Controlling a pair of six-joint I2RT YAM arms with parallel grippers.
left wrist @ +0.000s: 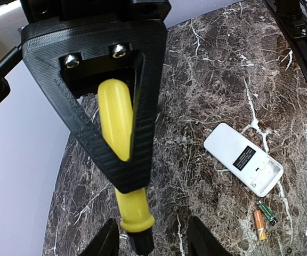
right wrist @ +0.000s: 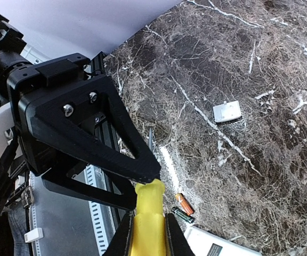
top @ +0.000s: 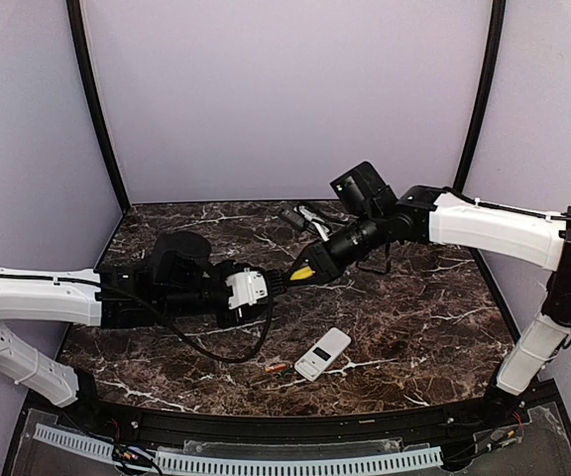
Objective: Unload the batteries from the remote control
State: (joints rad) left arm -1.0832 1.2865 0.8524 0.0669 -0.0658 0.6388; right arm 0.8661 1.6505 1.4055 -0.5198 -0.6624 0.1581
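Right gripper (right wrist: 147, 232) clamps screwdriver (left wrist: 116, 117) handle; left gripper (left wrist: 152, 240) stands wide, fingers (left wrist: 108, 241) cut off; shaft mostly hidden.

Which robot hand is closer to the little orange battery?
Left, but only just. The left gripper hangs above the orange battery, a bit farther back. The right gripper, holding the screwdriver, meets it there but sits slightly farther back and right.
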